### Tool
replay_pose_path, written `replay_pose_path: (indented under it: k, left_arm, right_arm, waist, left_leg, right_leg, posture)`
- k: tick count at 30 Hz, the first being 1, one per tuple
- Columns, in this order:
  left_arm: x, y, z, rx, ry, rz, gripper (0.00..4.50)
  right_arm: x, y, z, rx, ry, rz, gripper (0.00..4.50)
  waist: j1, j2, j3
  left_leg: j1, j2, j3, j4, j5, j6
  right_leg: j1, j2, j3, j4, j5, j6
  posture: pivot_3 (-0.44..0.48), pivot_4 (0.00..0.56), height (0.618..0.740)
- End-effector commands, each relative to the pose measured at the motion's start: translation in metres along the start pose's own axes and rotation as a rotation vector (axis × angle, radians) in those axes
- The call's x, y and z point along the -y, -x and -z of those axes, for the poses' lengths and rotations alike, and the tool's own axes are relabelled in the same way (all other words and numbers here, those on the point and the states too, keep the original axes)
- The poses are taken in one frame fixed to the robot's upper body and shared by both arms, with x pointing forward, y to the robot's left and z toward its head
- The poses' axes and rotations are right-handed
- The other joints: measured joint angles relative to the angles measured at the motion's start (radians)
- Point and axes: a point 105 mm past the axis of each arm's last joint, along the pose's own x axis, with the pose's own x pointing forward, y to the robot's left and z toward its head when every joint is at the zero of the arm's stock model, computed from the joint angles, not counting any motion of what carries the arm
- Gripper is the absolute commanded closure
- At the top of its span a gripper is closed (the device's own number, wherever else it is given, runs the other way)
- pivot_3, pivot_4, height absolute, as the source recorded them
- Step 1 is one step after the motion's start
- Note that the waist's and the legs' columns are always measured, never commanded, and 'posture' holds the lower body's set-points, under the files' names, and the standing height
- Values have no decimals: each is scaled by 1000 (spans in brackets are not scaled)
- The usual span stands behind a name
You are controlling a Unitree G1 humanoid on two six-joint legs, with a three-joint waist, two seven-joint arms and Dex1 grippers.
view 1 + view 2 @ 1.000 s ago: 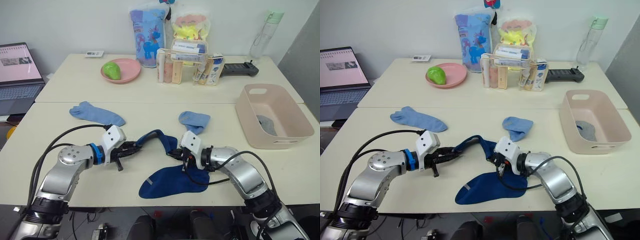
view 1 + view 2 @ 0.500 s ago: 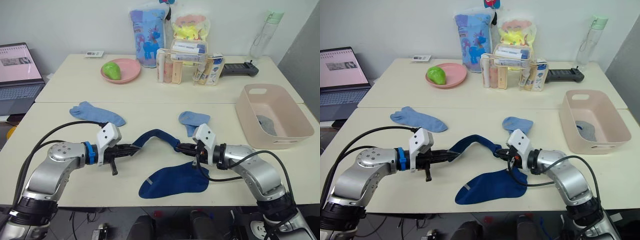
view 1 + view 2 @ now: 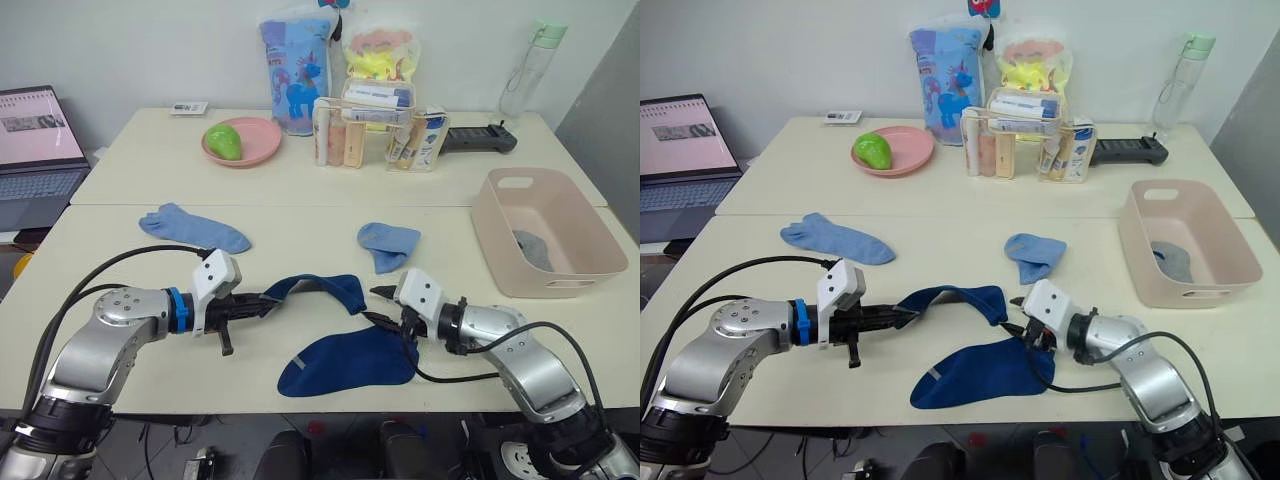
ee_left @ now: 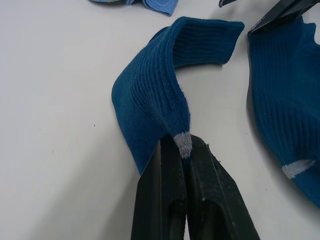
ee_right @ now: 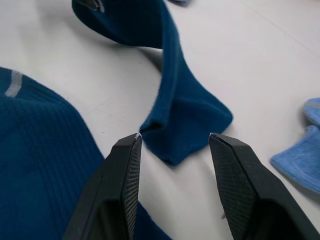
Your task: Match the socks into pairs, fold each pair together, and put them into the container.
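Two cream tables (image 3: 300, 170) stand end to end against a pale wall, with an open laptop (image 3: 38, 150) off the left edge. On the far table sit a round pink plate (image 3: 250, 137) holding a green fruit, printed snack bags (image 3: 295, 70), a clear rack of tubes (image 3: 370, 130) and a pale green bottle (image 3: 528, 65).

On the near table, a light blue fabric sock (image 3: 195, 228) lies flat toward the left far edge. The left tool (image 3: 258, 303) has its black fingers pressed together, pinching the toe end of a dark navy ribbed sock (image 3: 320, 291), which arches up and drapes to the table. A second navy sock (image 3: 350, 362) lies flat at the near edge. A crumpled light blue sock (image 3: 388, 243) lies near the middle. The right tool (image 3: 385, 306) is spread, its fingers apart just beside the draped sock's cuff. The pale pink-beige plastic tub (image 3: 590, 275) sits at the right edge with a grey sock (image 3: 532, 250) inside.

The left wrist view reveals a grey toe patch (image 4: 183, 143) caught between the fingers; the right wrist view shows the cuff (image 5: 185, 125) lying free between the spread fingers.
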Motion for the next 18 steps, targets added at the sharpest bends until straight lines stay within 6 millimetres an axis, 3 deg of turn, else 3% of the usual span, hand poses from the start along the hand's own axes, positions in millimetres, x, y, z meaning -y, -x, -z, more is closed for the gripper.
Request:
replay_pose_path:
  k: [1, 6, 9, 14, 18]
  left_arm:
    - [-3, 4, -6, 17, -33, -18, 4500]
    - [-3, 4, -6, 14, -39, -22, 4500]
    - [-2, 3, -9, 18, -42, -25, 4500]
    - [2, 5, -12, 13, -28, 4, 4500]
    - [8, 7, -14, 1, -12, 68, 4500]
  right_arm:
    - [-2, -9, -8, 48, 8, 14, 2146]
    - [3, -23, -9, 69, -36, 51, 2146]
    - [3, -24, -12, 89, -55, 43, 2732]
    - [7, -17, -21, 112, -60, 42, 4484]
    - [10, -7, -34, 136, -88, 31, 4484]
  waist:
    - [0, 0, 0]
    - [1, 0, 0]
    - [1, 0, 0]
    - [1, 0, 0]
    - [1, 0, 0]
  left_leg:
    - [0, 0, 0, 0, 0, 0]
    - [0, 0, 0, 0, 0, 0]
    - [0, 0, 0, 0, 0, 0]
    - [0, 0, 0, 0, 0, 0]
    - [0, 0, 0, 0, 0, 0]
  right_leg:
    - [0, 0, 0, 0, 0, 0]
    - [0, 0, 0, 0, 0, 0]
    - [0, 0, 0, 0, 0, 0]
    - [0, 0, 0, 0, 0, 0]
    - [0, 0, 0, 0, 0, 0]
  posture:
    - [0, 150, 703]
    - [0, 150, 703]
    - [0, 150, 703]
    - [0, 150, 703]
    - [0, 150, 703]
